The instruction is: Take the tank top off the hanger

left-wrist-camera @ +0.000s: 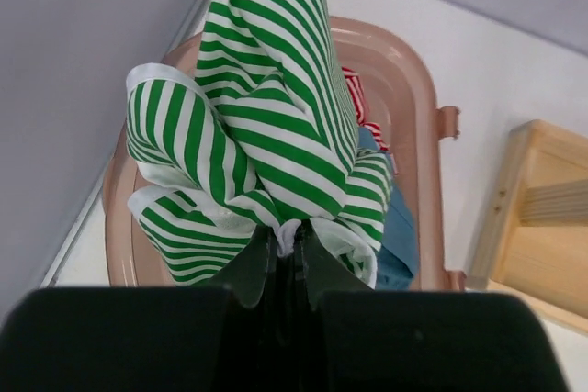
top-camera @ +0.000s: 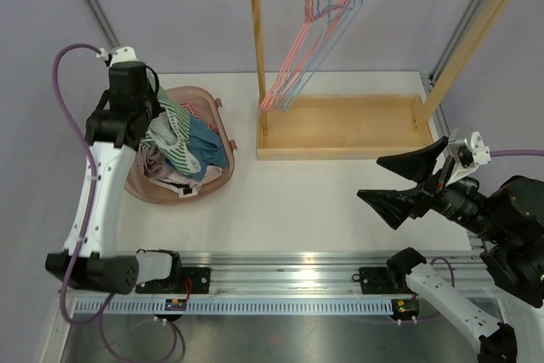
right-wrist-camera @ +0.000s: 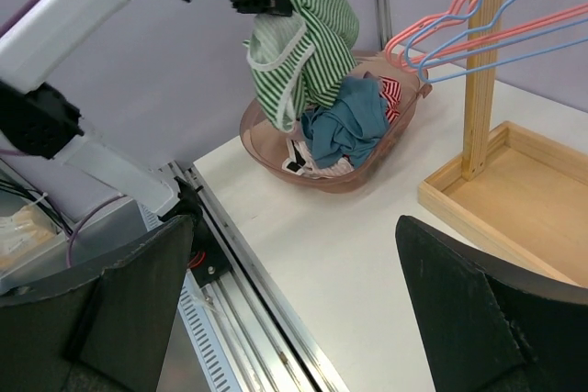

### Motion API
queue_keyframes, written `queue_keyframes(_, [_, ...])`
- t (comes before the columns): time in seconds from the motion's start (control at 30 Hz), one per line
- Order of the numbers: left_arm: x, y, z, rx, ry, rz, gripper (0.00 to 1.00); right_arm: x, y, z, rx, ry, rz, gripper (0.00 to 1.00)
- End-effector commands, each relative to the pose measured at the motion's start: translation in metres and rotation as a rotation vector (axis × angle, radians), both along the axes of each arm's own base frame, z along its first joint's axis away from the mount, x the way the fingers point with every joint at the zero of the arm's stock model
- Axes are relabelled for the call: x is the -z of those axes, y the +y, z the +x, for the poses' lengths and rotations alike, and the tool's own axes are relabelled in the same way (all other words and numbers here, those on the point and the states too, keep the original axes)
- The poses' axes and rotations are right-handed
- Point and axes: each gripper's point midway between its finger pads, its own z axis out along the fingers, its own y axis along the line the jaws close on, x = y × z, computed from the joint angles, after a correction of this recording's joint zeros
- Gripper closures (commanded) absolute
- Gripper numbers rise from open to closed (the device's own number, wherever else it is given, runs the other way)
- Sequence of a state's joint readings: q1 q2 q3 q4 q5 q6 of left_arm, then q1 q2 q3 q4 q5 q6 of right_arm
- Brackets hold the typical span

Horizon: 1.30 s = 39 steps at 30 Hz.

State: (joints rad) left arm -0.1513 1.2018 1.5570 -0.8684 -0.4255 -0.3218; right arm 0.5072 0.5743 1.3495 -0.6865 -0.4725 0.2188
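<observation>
I have the left gripper (top-camera: 160,118) over the far-left part of the table (top-camera: 297,201), pointing more sideways than down above the basket (top-camera: 140,184). In the left wrist view its fingers (left-wrist-camera: 253,273) are pinched tight on a fold of the tank top (left-wrist-camera: 276,117), green and white striped with a white trim. The top hangs bunched from that grip. Its lower folds reach down into the basket, onto the clothes there; I cannot tell how much of its weight rests on them.

A blue garment (top-camera: 208,138) lies in the basket just right of the tank top, with a red-striped piece (right-wrist-camera: 390,89) at the far rim.

The rack (top-camera: 340,129) stands at the far side, right of the basket and close to it. Pink and blue hangers (top-camera: 314,31) hang from its top rail, tilted toward the left post. The tank top is well apart from them and touches none.

The right gripper (top-camera: 370,178) hovers over the near-right part of the table, aimed left. Its fingers are spread wide with nothing between them, as the right wrist view shows plainly.
</observation>
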Motion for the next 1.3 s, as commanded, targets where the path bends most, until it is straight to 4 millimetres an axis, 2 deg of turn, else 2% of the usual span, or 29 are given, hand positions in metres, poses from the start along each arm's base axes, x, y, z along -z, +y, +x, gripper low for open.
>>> queue_keyframes(0.0, [0.025,0.001,0.050,0.110,0.075,-0.028,1.00,-0.007,0.008,0.001,-0.045,-0.025,0.013,0.01])
queue_keyframes(0.03, [0.033,0.008,0.057,0.099,0.100,-0.042,1.00,-0.006,0.010,0.002,-0.051,-0.022,0.008,0.01])
queue_keyframes(0.07, [0.056,0.005,0.070,0.120,0.158,-0.073,1.00,-0.002,0.012,0.003,-0.060,-0.017,0.003,0.01])
queue_keyframes(0.1, [0.067,0.002,0.076,0.122,0.179,-0.096,1.00,-0.001,0.012,0.003,-0.060,-0.016,0.002,0.00])
queue_keyframes(0.13, [0.081,0.013,0.080,0.092,0.207,-0.117,1.00,-0.001,0.013,0.004,-0.062,-0.018,0.005,0.01])
queue_keyframes(0.17, [0.095,0.010,0.084,0.107,0.234,-0.146,1.00,0.003,0.014,0.004,-0.069,-0.012,0.002,0.01])
queue_keyframes(0.2, [0.127,0.008,0.090,0.102,0.296,-0.181,1.00,0.003,0.015,0.005,-0.070,-0.012,0.003,0.00])
queue_keyframes(0.27, [0.160,0.006,0.094,0.099,0.360,-0.233,1.00,0.004,0.015,0.003,-0.076,-0.014,0.011,0.00])
queue_keyframes(0.3, [0.195,0.006,0.095,0.078,0.440,-0.267,1.00,0.007,0.016,0.002,-0.084,-0.015,0.015,0.01])
queue_keyframes(0.4, [0.242,0.006,0.090,0.045,0.557,-0.315,1.00,0.014,0.018,0.002,-0.099,0.001,0.014,0.01])
queue_keyframes(0.43, [0.264,0.007,0.085,0.027,0.616,-0.329,1.00,0.015,0.018,0.000,-0.102,0.003,0.018,0.00])
queue_keyframes(0.53, [0.280,0.011,0.076,-0.005,0.665,-0.321,1.00,0.021,0.017,-0.003,-0.105,0.006,0.011,0.01])
queue_keyframes(0.63, [0.283,0.020,0.072,-0.048,0.666,-0.288,1.00,0.021,0.013,-0.007,-0.095,-0.006,0.012,0.01])
queue_keyframes(0.7, [0.281,0.021,0.071,-0.057,0.669,-0.290,0.98,0.023,0.011,-0.007,-0.083,-0.009,0.014,0.01])
queue_keyframes(0.73, [0.277,0.020,0.071,-0.055,0.664,-0.294,0.88,0.025,0.010,-0.006,-0.076,0.001,0.011,0.00])
queue_keyframes(0.83, [0.242,0.017,0.077,-0.027,0.565,-0.303,0.81,0.033,-0.001,0.009,0.039,0.063,0.009,0.00])
queue_keyframes(0.87, [0.220,0.015,0.078,-0.012,0.510,-0.304,0.73,0.034,-0.010,0.021,0.132,0.079,0.014,0.00])
queue_keyframes(0.93, [0.195,0.014,0.076,0.006,0.451,-0.298,0.61,0.043,-0.022,0.034,0.234,0.130,0.008,0.01])
queue_keyframes(0.97, [0.184,0.013,0.076,0.012,0.422,-0.295,0.44,0.046,-0.028,0.039,0.282,0.142,0.005,0.00])
queue_keyframes(1.0, [0.160,0.013,0.071,0.023,0.361,-0.285,0.37,0.050,-0.040,0.047,0.368,0.157,0.000,0.00])
queue_keyframes(1.07, [0.138,0.016,0.064,0.019,0.305,-0.266,0.22,0.051,-0.054,0.055,0.457,0.165,0.001,0.00])
queue_keyframes(1.1, [0.126,0.017,0.061,0.018,0.280,-0.257,0.17,0.052,-0.059,0.057,0.493,0.166,0.001,0.01])
queue_keyframes(1.13, [0.106,0.017,0.053,0.022,0.229,-0.244,0.12,0.054,-0.063,0.058,0.514,0.171,-0.008,0.01])
queue_keyframes(1.2, [0.088,0.019,0.042,0.026,0.189,-0.222,0.01,0.056,-0.073,0.061,0.572,0.180,-0.027,0.01])
queue_keyframes(1.23, [0.068,0.019,0.030,0.033,0.139,-0.211,0.01,0.057,-0.077,0.062,0.593,0.184,-0.036,0.00])
queue_keyframes(1.27, [0.060,0.018,0.023,0.052,0.119,-0.193,0.01,0.055,-0.083,0.063,0.627,0.181,-0.044,0.00])
